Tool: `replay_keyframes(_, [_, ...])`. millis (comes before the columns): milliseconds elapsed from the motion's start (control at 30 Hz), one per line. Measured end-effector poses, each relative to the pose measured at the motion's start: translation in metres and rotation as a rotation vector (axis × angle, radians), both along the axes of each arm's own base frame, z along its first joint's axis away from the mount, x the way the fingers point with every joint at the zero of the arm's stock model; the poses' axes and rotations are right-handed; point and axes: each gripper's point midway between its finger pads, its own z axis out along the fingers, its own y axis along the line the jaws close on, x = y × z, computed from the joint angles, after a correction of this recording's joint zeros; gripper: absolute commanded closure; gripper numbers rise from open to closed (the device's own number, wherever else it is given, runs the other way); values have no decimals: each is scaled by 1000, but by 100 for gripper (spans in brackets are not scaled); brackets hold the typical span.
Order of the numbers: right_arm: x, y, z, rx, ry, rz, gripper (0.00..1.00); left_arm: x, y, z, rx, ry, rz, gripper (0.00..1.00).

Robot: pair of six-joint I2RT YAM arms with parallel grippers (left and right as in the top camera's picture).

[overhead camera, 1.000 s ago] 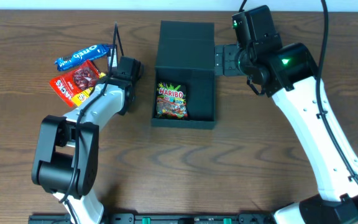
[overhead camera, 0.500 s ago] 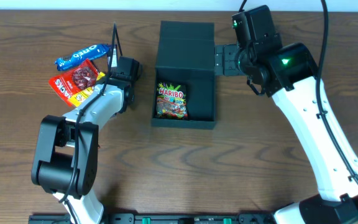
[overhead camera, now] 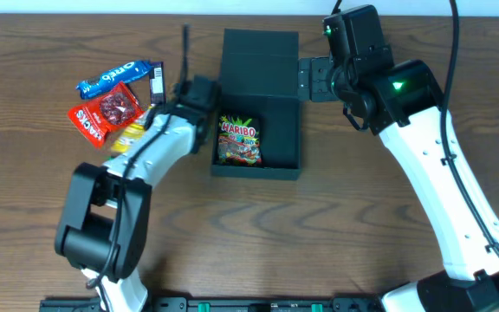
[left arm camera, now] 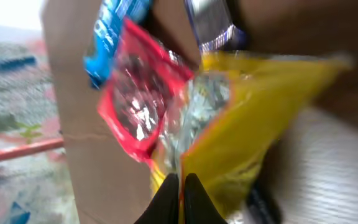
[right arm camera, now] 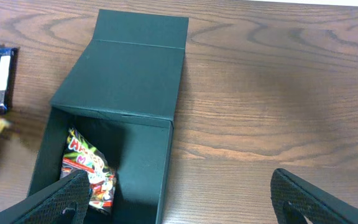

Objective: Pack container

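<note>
We are looking at a brown wooden table with 2 white-and-black arms reaching in from the near edge. The container, a dark teal-black box, sits near the middle of the table. It is open, and its flap lid lies back flat toward the far edge. Inside, against the left wall, lies 1 Haribo packet; the right half of the floor is bare.

To the left of the container we see a cluster of snacks: a blue packet farthest back, a red packet just in front of it, and a dark bar beside the blue one's right end. A yellow packet shows partly from under the left arm.

In the left wrist view, the left gripper has its 2 fingers pressed together with no gap, pinching the lower edge of the yellow packet, which fills the frame in a blur. The red and blue packets are behind it.

The right gripper hovers at the container's right side, near the fold of the lid. Its fingers are spread wide and hold nothing. In its wrist view, 1 finger sits over the box's interior and the other over bare wood.
</note>
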Motion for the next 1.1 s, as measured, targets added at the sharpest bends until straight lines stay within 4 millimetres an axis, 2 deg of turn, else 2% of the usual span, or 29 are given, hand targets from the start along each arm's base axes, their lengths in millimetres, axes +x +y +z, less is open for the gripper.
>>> replay_keyframes(167, [-1, -12, 12, 11, -27, -24, 8, 8, -41, 37, -63, -106, 17, 94])
replay_keyframes(300, [-12, -41, 47, 39, -113, -78, 7, 5, -69, 55, -163, -151, 46, 94])
replay_keyframes(467, [-48, -81, 107, 83, -268, -150, 7, 6, -111, 71, -330, -227, 70, 94])
replay_keyframes(533, [-64, -92, 122, 92, -304, -169, 7, 4, -127, 74, -384, -239, 68, 94])
replay_keyframes(633, [-84, -105, 132, 94, -324, -194, 7, -5, -145, 72, -440, -229, 65, 94])
replay_keyframes(700, [-95, -111, 132, 89, -316, -207, 6, -13, -148, 68, -455, -210, 89, 94])
replay_keyframes(733, [-98, -113, 132, 86, -310, -212, 6, -16, -146, 66, -456, -201, 104, 84])
replay_keyframes(767, [-102, -115, 130, 84, -302, -214, 7, -19, -144, 64, -463, -195, 128, 62])
replay_keyframes(800, [-105, -116, 128, 80, -291, -216, 6, -20, -140, 63, -468, -189, 151, 52])
replay_keyframes(1100, [-110, -117, 124, 74, -271, -217, 5, -18, -102, 46, -598, -110, 366, 44])
